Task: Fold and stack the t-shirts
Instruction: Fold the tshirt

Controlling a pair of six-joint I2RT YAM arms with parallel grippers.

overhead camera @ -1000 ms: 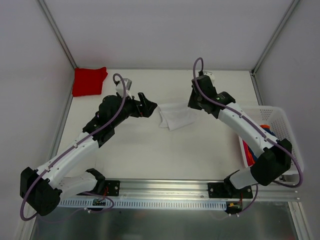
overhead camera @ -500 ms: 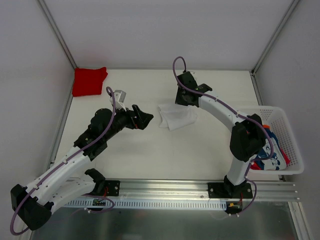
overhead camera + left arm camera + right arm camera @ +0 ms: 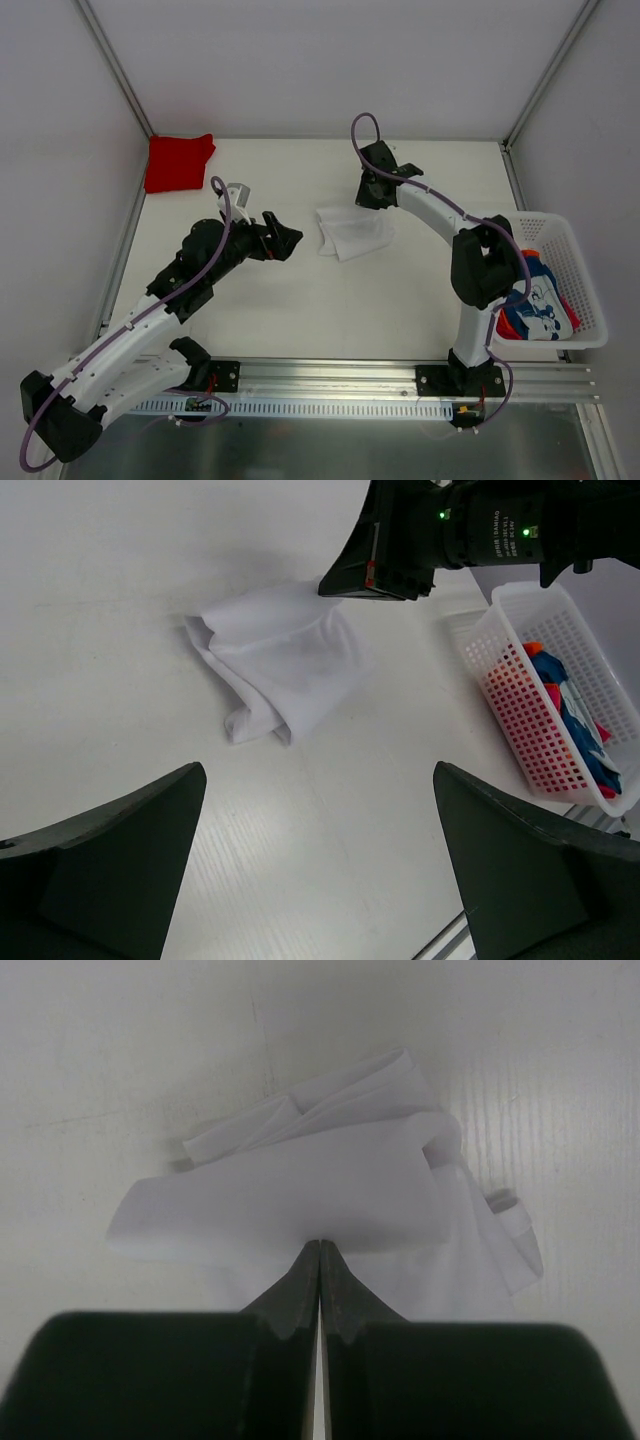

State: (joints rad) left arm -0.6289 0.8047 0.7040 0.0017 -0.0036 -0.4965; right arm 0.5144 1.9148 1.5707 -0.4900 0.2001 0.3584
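Note:
A crumpled white t-shirt (image 3: 352, 232) (image 3: 285, 670) lies mid-table. My right gripper (image 3: 368, 198) (image 3: 319, 1245) sits at its far right corner, jaws shut on the edge of a raised fold of the white cloth (image 3: 300, 1190). My left gripper (image 3: 285, 238) (image 3: 318, 780) hovers just left of the shirt, wide open and holding nothing. A folded red t-shirt (image 3: 178, 162) rests in the far left corner. A blue t-shirt with white print (image 3: 540, 300) (image 3: 565, 690) and orange-red cloth (image 3: 510, 695) lie in the basket.
A white plastic mesh basket (image 3: 570, 240) (image 3: 520, 590) stands at the right edge of the table. Grey walls enclose the table on the left, back and right. The arm bases and a metal rail (image 3: 330, 380) run along the near edge.
The right arm swung in from the basket side, and its shut gripper shifted left along the shirt's far edge. The left arm drew back slightly towards the near left.

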